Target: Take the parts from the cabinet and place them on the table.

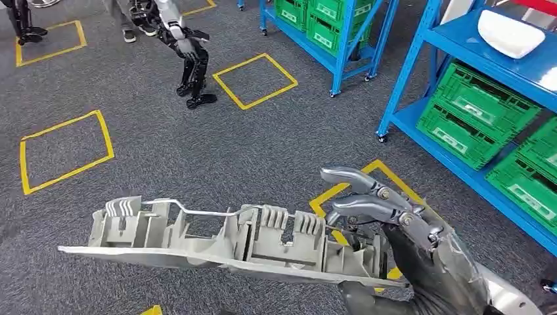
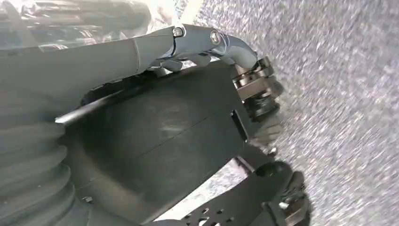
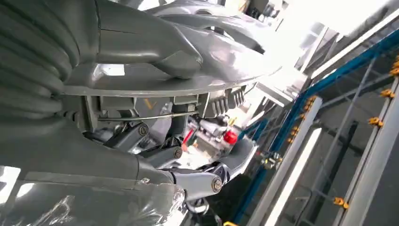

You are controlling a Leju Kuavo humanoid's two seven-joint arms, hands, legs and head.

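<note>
One long grey ribbed part (image 1: 230, 239) is held at its end by the right hand (image 1: 394, 230), fingers (image 1: 355, 177) curled over the top edge and thumb (image 3: 141, 52) pressed to the flat underside. From the hand, the part is stretched out level above grey carpet (image 1: 197, 144). Blue shelving (image 1: 460, 98) with green crates (image 1: 473, 115) is seen beyond the hand. The left hand (image 2: 197, 47) is open.
</note>
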